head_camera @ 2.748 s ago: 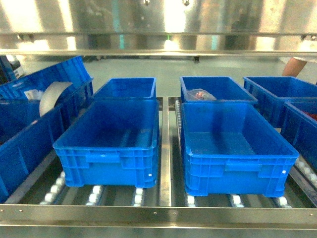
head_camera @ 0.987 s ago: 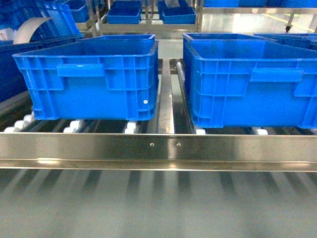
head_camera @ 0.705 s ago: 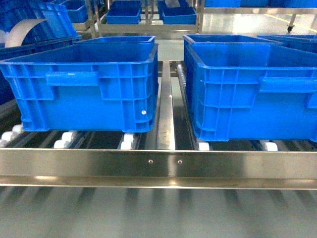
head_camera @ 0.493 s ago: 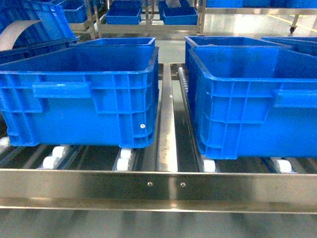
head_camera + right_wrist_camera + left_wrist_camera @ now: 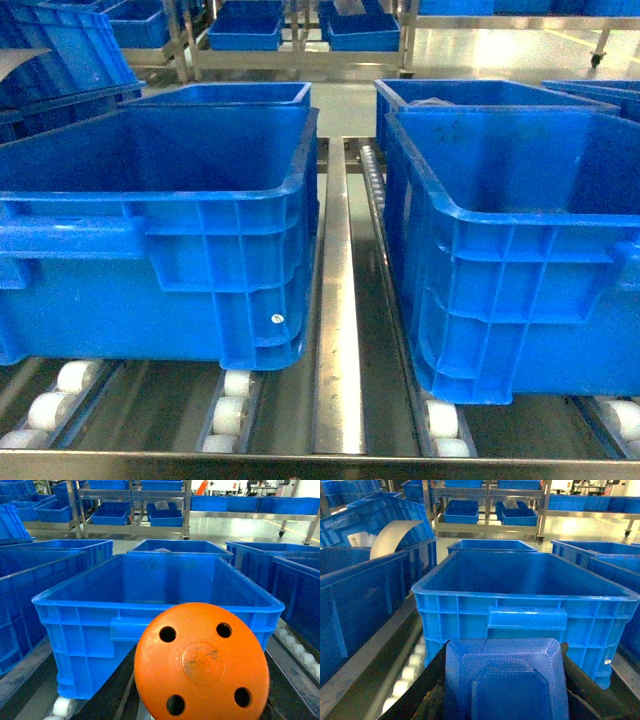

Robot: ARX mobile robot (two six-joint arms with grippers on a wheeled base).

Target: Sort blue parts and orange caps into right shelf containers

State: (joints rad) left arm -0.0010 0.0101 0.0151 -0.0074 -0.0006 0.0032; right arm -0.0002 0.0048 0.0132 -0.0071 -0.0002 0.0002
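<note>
2 crates in front: the left crate (image 5: pixel 160 230) and the right crate (image 5: pixel 520 240) stand side by side on the shelf (image 5: pixel 335 330), a steel rail between them, white rollers (image 5: pixel 235 400) under their front edges.
Blue part: a blue part (image 5: pixel 505 680) with a raised octagonal face fills the bottom of the left wrist view, just short of the left crate's front wall (image 5: pixel 525 625).
Orange cap: an orange cap (image 5: pixel 200 665) with 4 holes fills the bottom of the right wrist view, in front of the right crate (image 5: pixel 150 595).
Left gripper: its fingers are hidden behind the part; I cannot tell how the jaws stand, though the part looks carried.
Right gripper: hidden by the cap; same doubt.
Progress: my judgement is early; both front crates look bare inside, and neither piece is over a rim yet. Both drops are left.
Around: more blue crates (image 5: pixel 230 95) behind, stacked bins (image 5: pixel 60 50) at far left, a curled pale sheet (image 5: pixel 395 535) in a side crate.
In the way: the tall front walls and thick rims must be cleared first.
</note>
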